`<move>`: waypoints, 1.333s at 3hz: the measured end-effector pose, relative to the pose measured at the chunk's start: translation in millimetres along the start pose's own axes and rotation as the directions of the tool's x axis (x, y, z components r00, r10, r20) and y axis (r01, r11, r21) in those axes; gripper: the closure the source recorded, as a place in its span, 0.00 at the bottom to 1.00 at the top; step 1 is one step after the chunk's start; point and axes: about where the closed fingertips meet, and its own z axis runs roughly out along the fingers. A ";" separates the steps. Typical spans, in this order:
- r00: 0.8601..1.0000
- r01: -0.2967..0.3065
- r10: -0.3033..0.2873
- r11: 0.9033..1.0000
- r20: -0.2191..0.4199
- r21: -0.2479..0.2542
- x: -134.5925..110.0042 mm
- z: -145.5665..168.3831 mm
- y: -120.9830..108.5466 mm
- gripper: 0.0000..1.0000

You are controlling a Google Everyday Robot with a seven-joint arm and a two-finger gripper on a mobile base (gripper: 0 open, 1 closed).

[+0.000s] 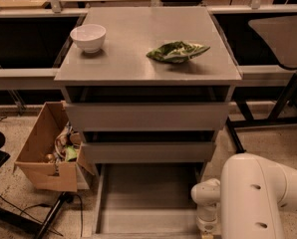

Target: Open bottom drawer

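The grey cabinet (pixel 147 71) has three drawers. The bottom drawer (pixel 147 222) is pulled far out toward me, and its smooth grey tray interior shows bare. Its front lies at the bottom edge of the camera view. The two drawers above it, the upper (pixel 146 116) and the middle (pixel 147 152), each stand slightly out. My white arm (pixel 260 198) fills the lower right. Its wrist reaches down to the gripper (pixel 206 234) at the pulled-out drawer's front right corner, mostly cut off by the bottom edge.
On the cabinet top stand a white bowl (pixel 88 37) and a green chip bag (pixel 177 51). An open cardboard box (pixel 48 151) with clutter sits on the floor at the left, with black cables beside it. Dark table legs (pixel 283 106) stand at the right.
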 end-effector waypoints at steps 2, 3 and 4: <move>1.000 -0.008 0.008 1.000 -0.001 -0.012 0.4 0.0 2.0 1.00; 1.000 -0.020 0.020 1.000 -0.003 -0.018 0.4 -0.6 3.0 1.00; 1.000 -0.020 0.020 1.000 -0.003 -0.018 -0.4 -0.8 2.4 1.00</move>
